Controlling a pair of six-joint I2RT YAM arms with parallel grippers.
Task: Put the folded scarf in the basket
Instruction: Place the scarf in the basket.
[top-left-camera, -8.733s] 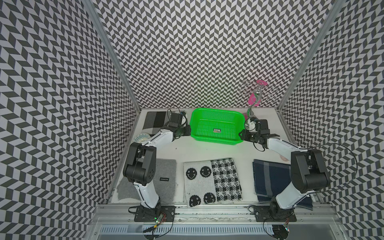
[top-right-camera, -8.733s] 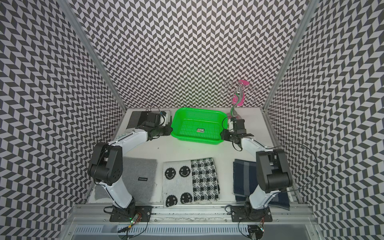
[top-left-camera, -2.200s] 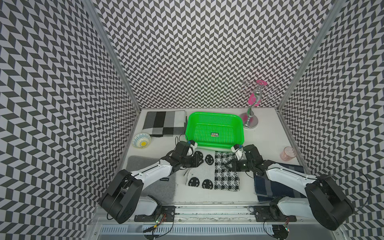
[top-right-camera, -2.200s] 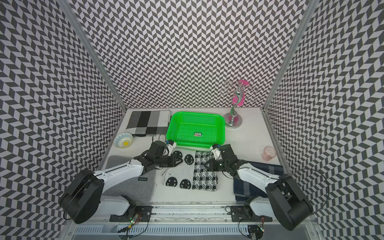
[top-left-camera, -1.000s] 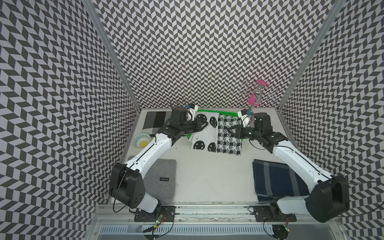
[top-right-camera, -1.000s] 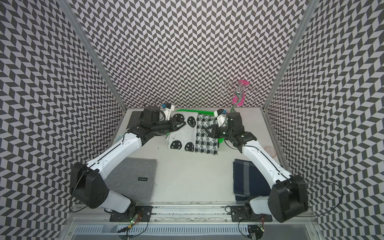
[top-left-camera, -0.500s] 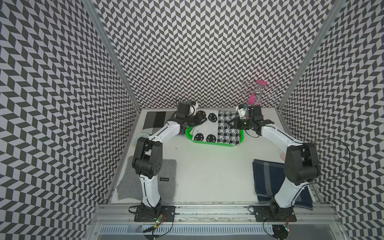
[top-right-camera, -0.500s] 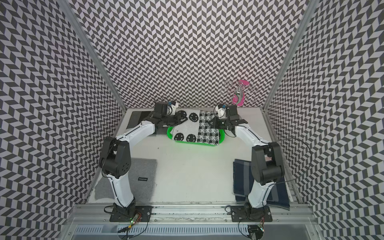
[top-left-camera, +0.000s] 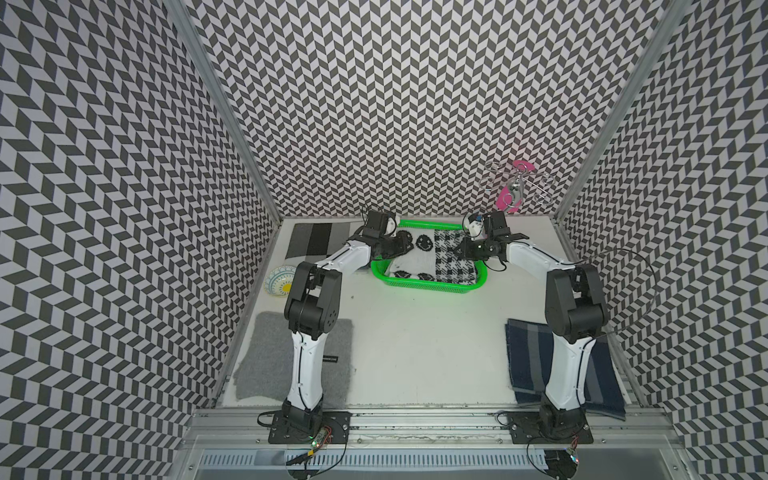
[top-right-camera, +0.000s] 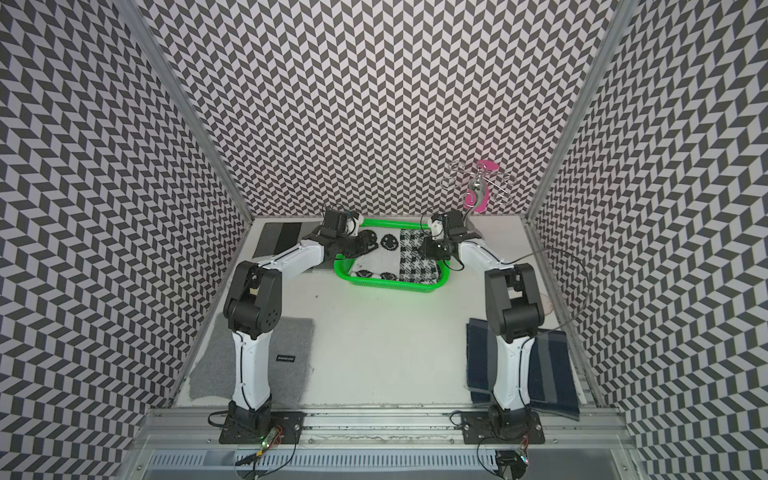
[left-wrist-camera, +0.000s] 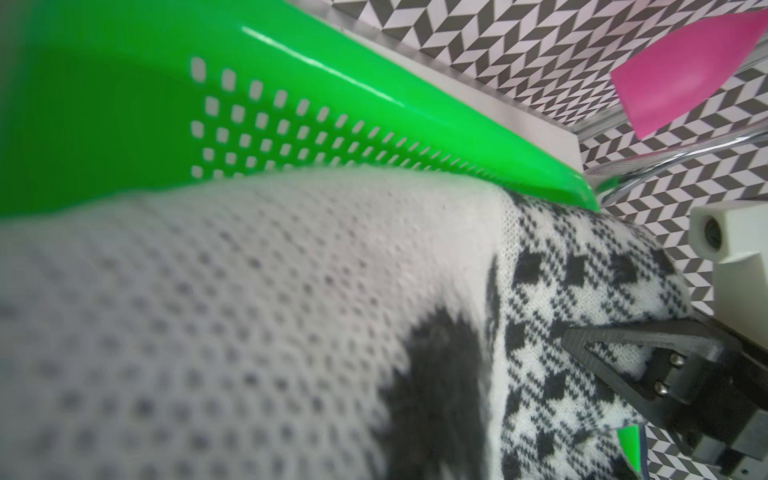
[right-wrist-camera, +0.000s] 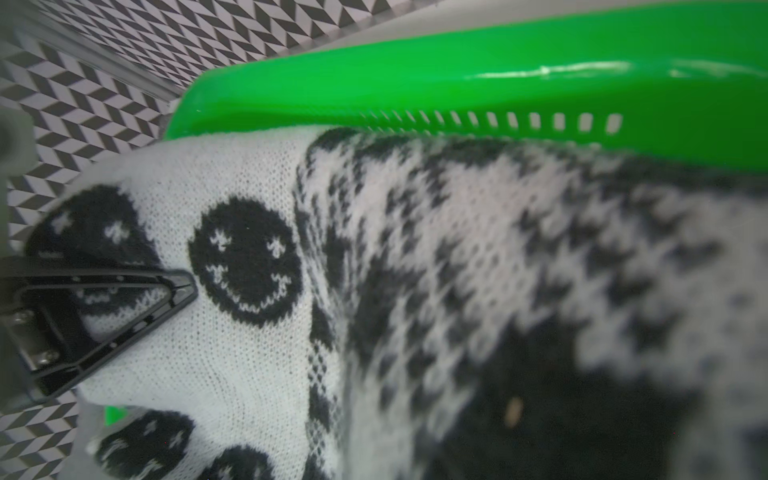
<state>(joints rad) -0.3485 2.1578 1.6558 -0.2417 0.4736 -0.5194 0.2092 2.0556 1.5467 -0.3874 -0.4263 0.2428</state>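
The folded scarf (top-left-camera: 432, 259) (top-right-camera: 395, 257), white knit with black smiley faces and a houndstooth half, lies inside the bright green basket (top-left-camera: 432, 286) (top-right-camera: 395, 284) at the back of the table. My left gripper (top-left-camera: 401, 245) (top-right-camera: 363, 245) is shut on its far left corner. My right gripper (top-left-camera: 461, 249) (top-right-camera: 424, 248) is shut on its far right corner. In both wrist views the scarf (left-wrist-camera: 291, 311) (right-wrist-camera: 415, 270) fills the lower part of the picture and hides each gripper's own jaws. The basket wall (left-wrist-camera: 124, 124) (right-wrist-camera: 457, 83) rises behind it.
A grey cloth (top-left-camera: 266, 357) lies front left and a navy striped cloth (top-left-camera: 528, 353) front right, beside the arm bases. A patterned bowl (top-left-camera: 280, 280) and a grey-black folded cloth (top-left-camera: 309, 241) sit left of the basket. A chrome stand with pink parts (top-left-camera: 515, 195) stands back right.
Both arms carried the scarf from the table's middle to the back and lowered it into the basket. In the last half second it settled slightly lower.
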